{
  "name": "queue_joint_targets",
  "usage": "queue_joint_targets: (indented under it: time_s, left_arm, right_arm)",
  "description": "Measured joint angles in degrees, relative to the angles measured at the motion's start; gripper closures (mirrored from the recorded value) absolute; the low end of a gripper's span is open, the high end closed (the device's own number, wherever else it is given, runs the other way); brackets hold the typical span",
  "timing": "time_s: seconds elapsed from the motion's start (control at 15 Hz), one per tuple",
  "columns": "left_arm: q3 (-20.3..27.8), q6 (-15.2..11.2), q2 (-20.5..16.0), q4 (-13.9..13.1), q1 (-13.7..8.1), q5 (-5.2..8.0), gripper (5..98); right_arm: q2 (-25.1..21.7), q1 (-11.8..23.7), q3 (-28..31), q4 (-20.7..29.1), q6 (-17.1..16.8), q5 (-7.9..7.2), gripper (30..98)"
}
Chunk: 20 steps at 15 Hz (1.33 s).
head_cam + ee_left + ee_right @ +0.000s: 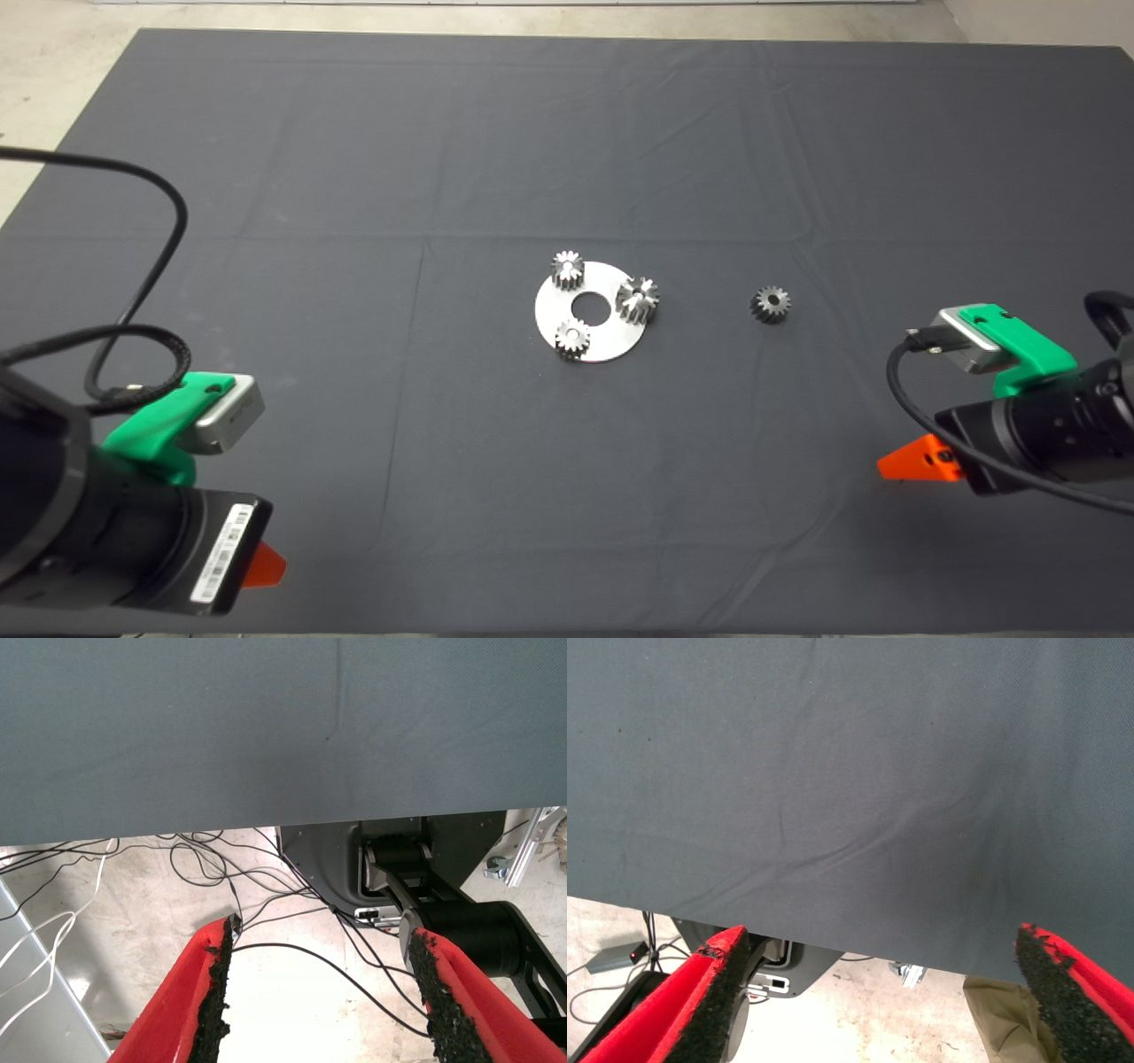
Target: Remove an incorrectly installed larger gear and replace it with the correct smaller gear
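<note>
The larger gear [638, 299] stands on the right side of a round silver plate [609, 338] at the mat's middle, with coarse dark teeth. The smaller gear [771, 304], almost black, lies alone on the mat to the right of the plate. My left gripper [264, 565] waits at the lower left, far from the plate; its wrist view shows it [323, 935] open and empty. My right gripper [917, 462] waits at the lower right, nearer the smaller gear; its wrist view shows it [877, 935] wide open and empty.
Two small silvery gears [567, 268] [572, 338] sit on the plate's left side around its centre hole. Both wrist views show the mat's front edge, with floor cables [204, 868] and the robot's base [416, 868] beyond it.
</note>
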Motion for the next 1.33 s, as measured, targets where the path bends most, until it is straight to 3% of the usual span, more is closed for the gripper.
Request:
queue_joint_targets:
  time_s: [0.2,0.4,0.47,0.6,0.8,1.07,1.33]
  left_arm:
    - [0.0,0.0,0.0,0.0,0.0,0.00,54.3]
    - [0.0,0.0,0.1,0.0,0.0,0.00,54.3]
    - [0.0,-0.1,0.1,0.0,0.0,0.00,54.3]
    - [0.0,-0.2,0.0,0.0,0.0,0.06,54.3]
    - [0.0,-0.2,0.3,0.0,0.0,0.00,54.3]
    - [0.0,-0.2,0.3,0.2,0.0,0.02,54.3]
    - [0.0,-0.2,0.3,0.2,0.0,0.02,54.3]
  right_arm:
    - [2.4,0.3,-3.2,0.3,-0.1,-0.16,40.6]
    - [11.0,4.5,-10.3,0.6,-0.3,-0.33,39.0]
    - [14.1,6.3,-13.9,1.0,-0.7,-0.09,35.0]
    - [19.7,8.6,-21.5,1.5,-2.2,0.04,34.1]
    - [25.7,9.4,-28.3,2.2,-4.2,0.04,30.8]
    - [27.5,7.3,-30.5,2.9,-5.6,0.26,30.8]
    - [28.4,-1.9,-35.6,2.4,-7.7,0.04,30.8]
